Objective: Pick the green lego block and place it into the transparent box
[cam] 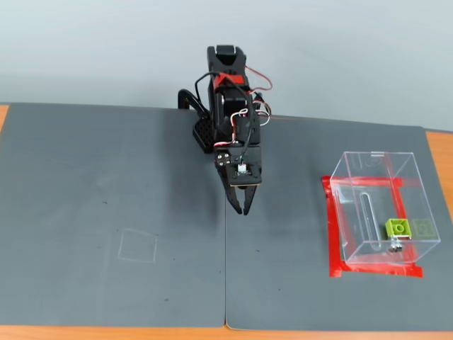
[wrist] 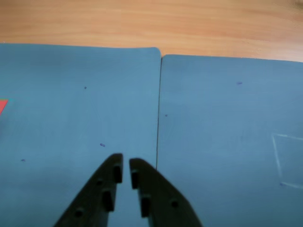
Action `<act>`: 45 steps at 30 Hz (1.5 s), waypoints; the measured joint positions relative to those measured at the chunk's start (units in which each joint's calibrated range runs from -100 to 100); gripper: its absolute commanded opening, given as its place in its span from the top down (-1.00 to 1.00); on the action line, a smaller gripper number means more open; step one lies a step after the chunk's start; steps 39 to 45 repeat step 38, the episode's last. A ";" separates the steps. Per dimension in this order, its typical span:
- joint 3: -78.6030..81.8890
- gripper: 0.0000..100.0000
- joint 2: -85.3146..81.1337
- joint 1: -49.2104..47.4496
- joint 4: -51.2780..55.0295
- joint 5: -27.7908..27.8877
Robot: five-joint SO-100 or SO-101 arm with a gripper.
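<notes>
The green lego block (cam: 398, 228) lies inside the transparent box (cam: 375, 170), near its lower right corner, beside a small metal fitting (cam: 395, 247). Red tape (cam: 332, 234) frames the box's footprint. My gripper (cam: 241, 210) hangs above the mat seam in the middle of the fixed view, well left of the box, with its black fingers nearly closed and nothing between them. In the wrist view the gripper (wrist: 126, 163) enters from the bottom edge with only a narrow gap between the tips. The block and the box are out of the wrist view.
Two grey mats (cam: 106, 198) cover a wooden table (wrist: 151, 21), meeting at a seam (wrist: 158, 118). A faint white square outline (cam: 137, 246) is drawn on the left mat in the fixed view and shows at the right in the wrist view (wrist: 289, 161). A red tape corner (wrist: 2, 105) shows at the left edge.
</notes>
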 measured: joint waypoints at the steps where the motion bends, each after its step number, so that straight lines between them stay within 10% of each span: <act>1: 0.72 0.96 -0.93 0.22 0.00 0.00; 45: 7.72 0.96 -6.80 3.39 11.54 1.12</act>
